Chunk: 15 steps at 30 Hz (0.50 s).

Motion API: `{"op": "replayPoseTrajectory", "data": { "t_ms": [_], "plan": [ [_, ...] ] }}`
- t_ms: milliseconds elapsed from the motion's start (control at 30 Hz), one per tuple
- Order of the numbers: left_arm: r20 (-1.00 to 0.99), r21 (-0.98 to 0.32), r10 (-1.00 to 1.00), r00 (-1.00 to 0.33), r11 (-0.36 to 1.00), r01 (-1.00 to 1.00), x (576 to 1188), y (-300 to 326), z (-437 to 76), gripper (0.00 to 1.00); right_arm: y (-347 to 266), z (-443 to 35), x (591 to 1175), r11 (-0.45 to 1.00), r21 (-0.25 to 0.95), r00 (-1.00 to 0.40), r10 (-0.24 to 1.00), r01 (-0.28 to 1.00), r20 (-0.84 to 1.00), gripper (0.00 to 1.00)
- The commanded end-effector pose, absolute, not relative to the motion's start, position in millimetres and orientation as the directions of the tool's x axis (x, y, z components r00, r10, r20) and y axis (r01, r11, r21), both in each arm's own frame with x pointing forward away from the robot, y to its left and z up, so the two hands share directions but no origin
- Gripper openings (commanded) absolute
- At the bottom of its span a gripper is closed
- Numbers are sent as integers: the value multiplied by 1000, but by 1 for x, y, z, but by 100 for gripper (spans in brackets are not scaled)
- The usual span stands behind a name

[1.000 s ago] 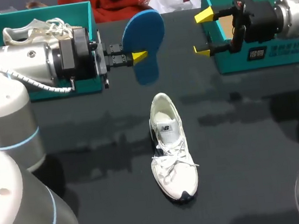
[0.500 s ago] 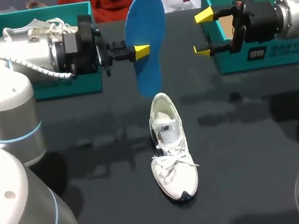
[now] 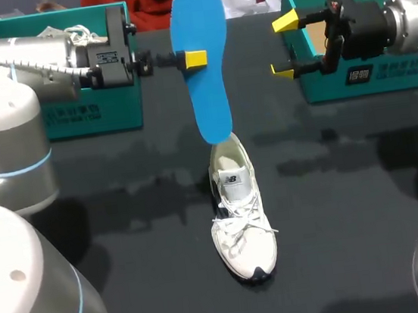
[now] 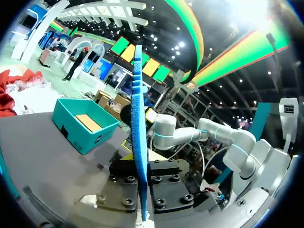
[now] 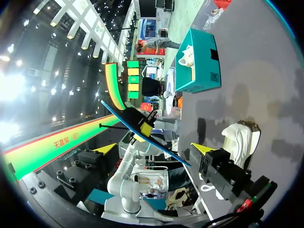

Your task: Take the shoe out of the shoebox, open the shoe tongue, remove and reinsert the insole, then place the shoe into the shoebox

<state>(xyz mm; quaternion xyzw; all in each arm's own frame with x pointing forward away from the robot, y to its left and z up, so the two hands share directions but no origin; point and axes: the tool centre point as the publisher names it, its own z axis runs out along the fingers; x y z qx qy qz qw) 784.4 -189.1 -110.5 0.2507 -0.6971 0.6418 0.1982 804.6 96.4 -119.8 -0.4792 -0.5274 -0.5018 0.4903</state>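
The left gripper (image 3: 194, 59) is clamped on the blue insole (image 3: 210, 103), which sticks out both ways past its fingers, lower end over the heel of the white shoe (image 3: 241, 221). The right gripper (image 3: 284, 46), well apart from both, gapes wide and empty beside the shoebox (image 3: 315, 90).

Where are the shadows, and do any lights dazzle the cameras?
Head view: soft shadows lie on the table on both sides of the shoe. Left wrist view: overhead lights flare white beyond the insole. Right wrist view: white glare too, and dark shadows on the table near the shoe.
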Motion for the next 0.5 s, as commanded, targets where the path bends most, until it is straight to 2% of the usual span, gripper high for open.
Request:
{"op": "replayPoseTrajectory", "data": {
  "t_ms": [33, 100, 200, 267, 500],
  "plan": [
    [935, -354, -17, -355, 44, -934, 788, -190, -112, 0, 97, -120, 804, 36, 59, -59, 15, 998, 998, 100],
    [981, -192, 19, -191, 55, -980, 789, -190, -114, 0, 97, -120, 804, 36, 59, -59, 15, 998, 998, 100],
    [999, -22, 35, -19, 69, -997, 790, -188, -119, 0, 97, -120, 804, 36, 59, -59, 15, 998, 998, 100],
    [999, 39, 32, 42, 68, -997, 790, -189, -124, 0, 97, -120, 804, 36, 59, -59, 15, 998, 998, 100],
    [991, 127, 39, 128, 48, -991, 787, -192, -139, 0, 97, -120, 804, 36, 59, -59, 15, 998, 998, 100]
  ]
}}
